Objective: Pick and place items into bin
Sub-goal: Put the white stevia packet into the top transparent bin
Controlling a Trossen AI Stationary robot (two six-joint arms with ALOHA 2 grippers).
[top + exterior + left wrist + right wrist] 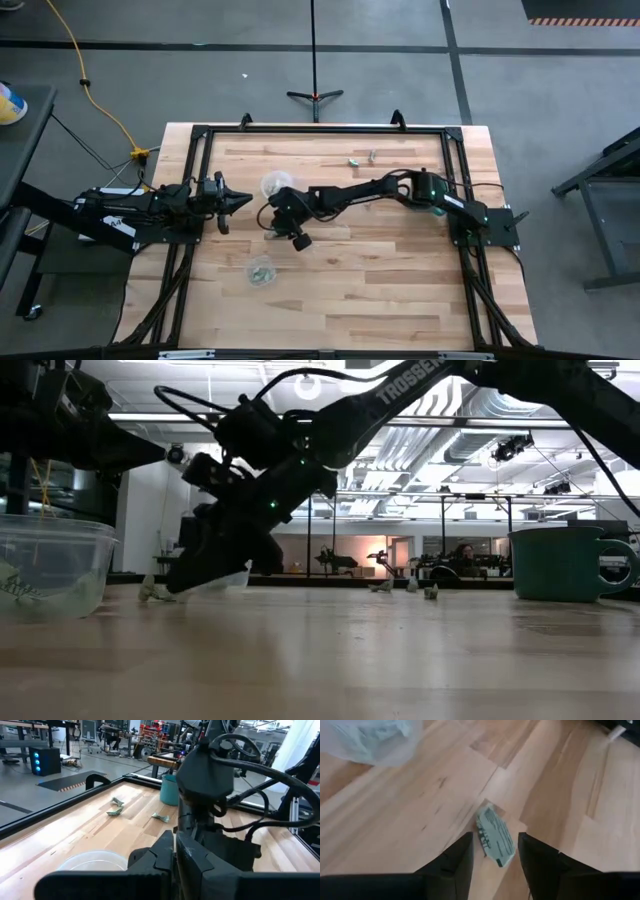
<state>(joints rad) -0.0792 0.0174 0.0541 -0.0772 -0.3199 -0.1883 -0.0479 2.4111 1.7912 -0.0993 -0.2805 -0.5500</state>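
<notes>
so far the job looks partly done: the clear plastic cup (262,271) toward the table's near edge already holds a few pale green-grey pieces, while others (361,157) lie near the far edge. the right gripper (494,851), mid-table, has its jaws spread around one flat green-grey piece (494,836). the left gripper (236,199) waits by the left edge, jaws slightly open.

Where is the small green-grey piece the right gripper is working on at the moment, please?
In the right wrist view the piece lies flat on the wooden table, between the open fingers of the right gripper, near the table's middle, beside a clear cup.
</notes>
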